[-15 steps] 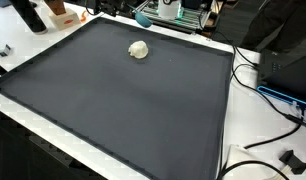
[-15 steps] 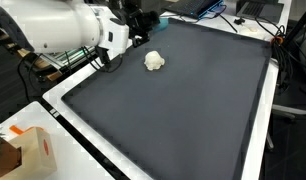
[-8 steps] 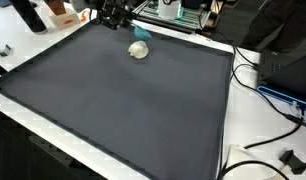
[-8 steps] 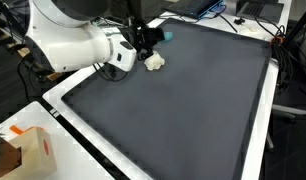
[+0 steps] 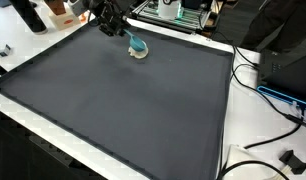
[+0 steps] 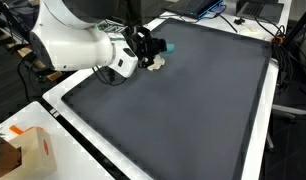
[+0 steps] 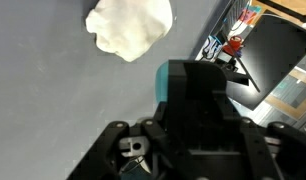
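A crumpled white lump [image 5: 143, 54] [image 6: 160, 63] lies on the dark mat [image 5: 133, 110] near its far edge. My gripper [image 5: 134, 42] [image 6: 154, 50] hangs just above and beside it, shut on a small teal spoon [image 5: 139, 46] [image 6: 160, 46]. In the wrist view the teal spoon [image 7: 189, 82] stands between the dark fingers, and the white lump [image 7: 131, 26] lies a little ahead of it on the mat. The fingertips themselves are hidden behind the spoon and the gripper body.
A white table rim [image 5: 225, 110] frames the mat. Cables [image 5: 268, 95] and a dark box lie along one side. A dark bottle [image 5: 29, 13] and equipment stand behind the far edge. An orange-and-white carton [image 6: 29, 150] sits at one corner.
The arm has swung in over the mat's far edge, carrying the teal spoon down toward the white lump. The lump has not moved.
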Robot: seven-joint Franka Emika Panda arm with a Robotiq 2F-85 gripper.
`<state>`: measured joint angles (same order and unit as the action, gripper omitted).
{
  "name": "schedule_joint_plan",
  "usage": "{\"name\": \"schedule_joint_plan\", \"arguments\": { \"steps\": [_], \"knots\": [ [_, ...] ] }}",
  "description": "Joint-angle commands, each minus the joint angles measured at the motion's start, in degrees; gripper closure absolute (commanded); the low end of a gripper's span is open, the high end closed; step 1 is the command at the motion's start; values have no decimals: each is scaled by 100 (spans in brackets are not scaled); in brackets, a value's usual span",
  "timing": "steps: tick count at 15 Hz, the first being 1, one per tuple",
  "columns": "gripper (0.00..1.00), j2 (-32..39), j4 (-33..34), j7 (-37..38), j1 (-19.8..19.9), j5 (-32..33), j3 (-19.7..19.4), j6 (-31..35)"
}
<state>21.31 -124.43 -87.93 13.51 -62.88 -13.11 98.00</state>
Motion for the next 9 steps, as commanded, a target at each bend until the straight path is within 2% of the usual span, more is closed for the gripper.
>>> {"name": "schedule_joint_plan", "arguments": {
  "steps": [1, 9],
  "knots": [
    [75, -141, -144, 180, -19, -67, 80, 306],
    [75, -614, -398, 564, -163, 148, 121, 770]
  ]
}}
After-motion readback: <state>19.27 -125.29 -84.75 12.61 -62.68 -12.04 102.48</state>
